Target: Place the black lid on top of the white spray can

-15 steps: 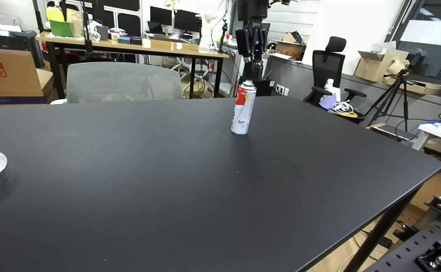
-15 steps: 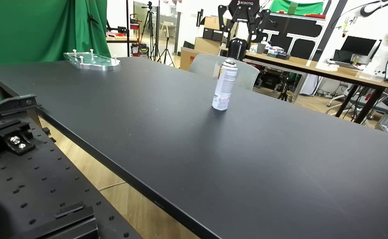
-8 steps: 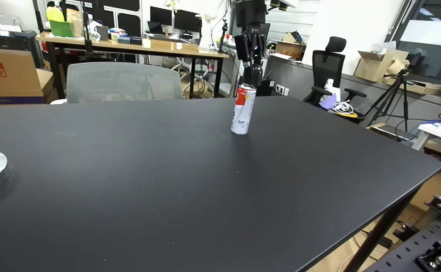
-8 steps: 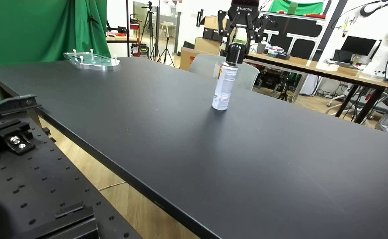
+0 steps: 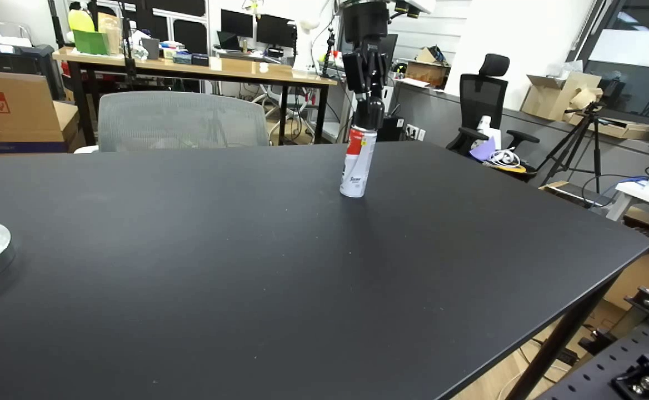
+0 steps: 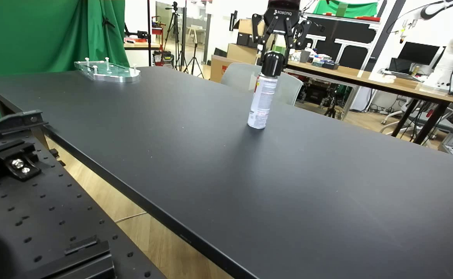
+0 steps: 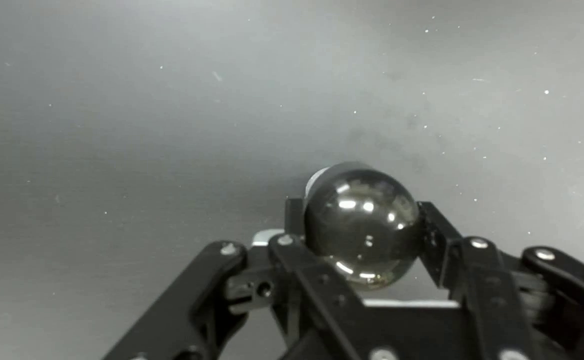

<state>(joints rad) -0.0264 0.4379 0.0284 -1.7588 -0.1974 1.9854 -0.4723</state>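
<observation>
In an exterior view, bottom to top: below me, white spray can (image 6: 262,102); then black lid (image 6: 272,64), just lowered onto its top; my hand (image 6: 275,62), part-closed, grips lid. Prob. nearly done; seating unclear, so press b4 release.

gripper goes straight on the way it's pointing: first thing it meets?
The white spray can. The gripper points down, holding the black lid, which sits over the can in both exterior views. The lid hides the can's top, so whether they touch is unclear.
</observation>
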